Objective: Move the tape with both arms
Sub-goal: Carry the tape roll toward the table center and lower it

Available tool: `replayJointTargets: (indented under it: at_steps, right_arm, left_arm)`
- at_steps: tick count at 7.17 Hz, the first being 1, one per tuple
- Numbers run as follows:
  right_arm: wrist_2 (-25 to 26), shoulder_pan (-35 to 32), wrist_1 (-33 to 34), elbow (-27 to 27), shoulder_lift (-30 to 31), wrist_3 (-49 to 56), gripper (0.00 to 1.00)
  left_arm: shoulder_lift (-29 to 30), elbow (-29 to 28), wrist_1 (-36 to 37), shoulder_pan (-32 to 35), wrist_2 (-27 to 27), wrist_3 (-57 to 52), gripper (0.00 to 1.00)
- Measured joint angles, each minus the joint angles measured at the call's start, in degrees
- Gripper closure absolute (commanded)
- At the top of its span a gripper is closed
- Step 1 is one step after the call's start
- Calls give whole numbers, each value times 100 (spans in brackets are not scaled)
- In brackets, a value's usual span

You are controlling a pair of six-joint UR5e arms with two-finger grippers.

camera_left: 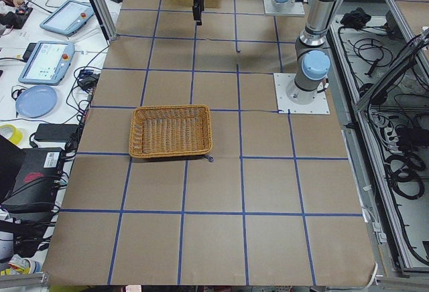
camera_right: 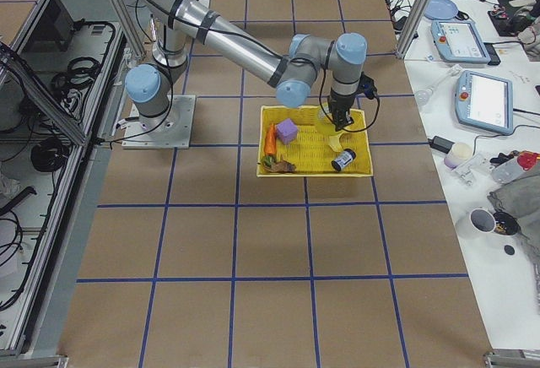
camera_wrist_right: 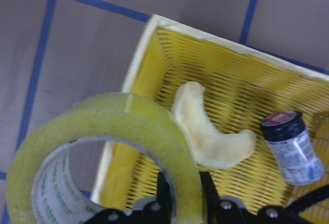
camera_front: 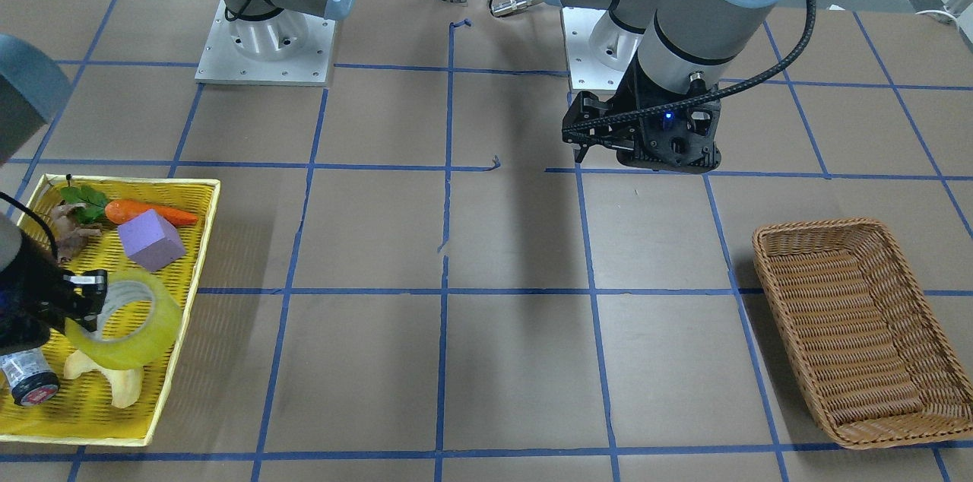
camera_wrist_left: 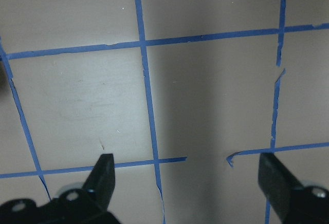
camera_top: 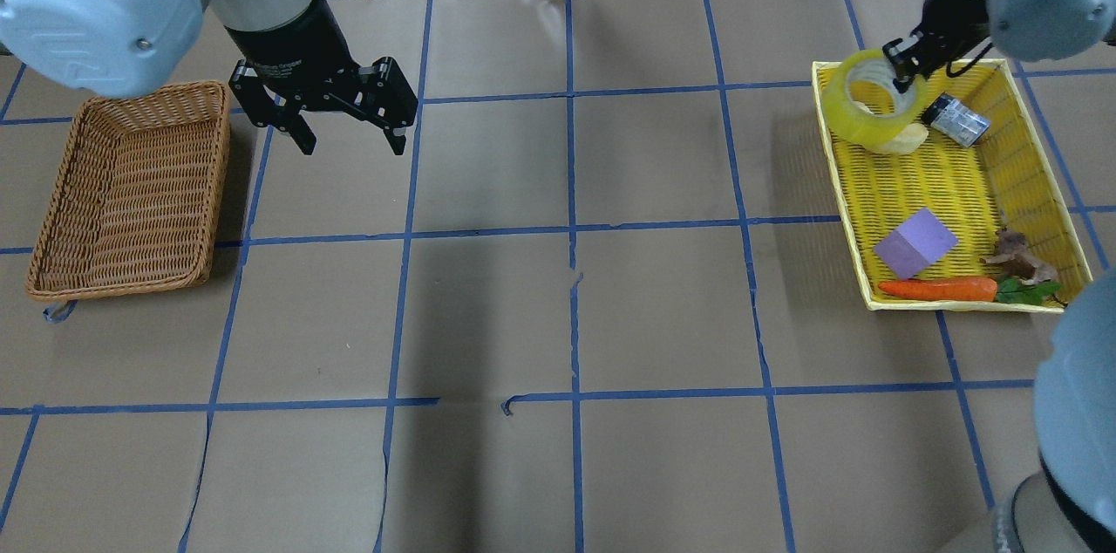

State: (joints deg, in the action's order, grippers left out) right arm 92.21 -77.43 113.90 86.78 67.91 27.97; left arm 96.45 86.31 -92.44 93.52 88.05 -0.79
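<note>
Tape (camera_top: pixel 847 119), a yellow translucent roll, is raised roughly flat over the far corner of the yellow tray (camera_top: pixel 842 187), on the side toward the table's middle, above a pale crescent-shaped piece (camera_wrist_right: pixel 211 131). The right gripper (camera_top: pixel 898 73) holds it with narrow fingers that pinch the roll's wall, one inside the core and one outside. The left gripper (camera_top: pixel 353 143) hangs over the table (camera_top: pixel 567 317) just beside the wicker basket (camera_top: pixel 131 187), fingers spread wide, nothing between them.
</note>
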Motion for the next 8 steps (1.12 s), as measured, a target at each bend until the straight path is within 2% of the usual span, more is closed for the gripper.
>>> replayJointTargets:
  at_steps: [2,4,6,8]
  right_arm:
    - [-35,-900,-50,-41,-100,-1486,100]
    - [-74,-1678,33,-205,-515,-2672,100]
    - [-425,-2315,118,-783,-1226,-3474,100]
    - [-612,-2780,144,-1041,-1627,-4005,100]
  left_arm:
    - [4,0,4,0,-4,0,0]
    - [5,5,2,0,4,0,0]
    - [6,8,0,-6,14,0,0]
    - [8,8,-2,-9,25,0,0]
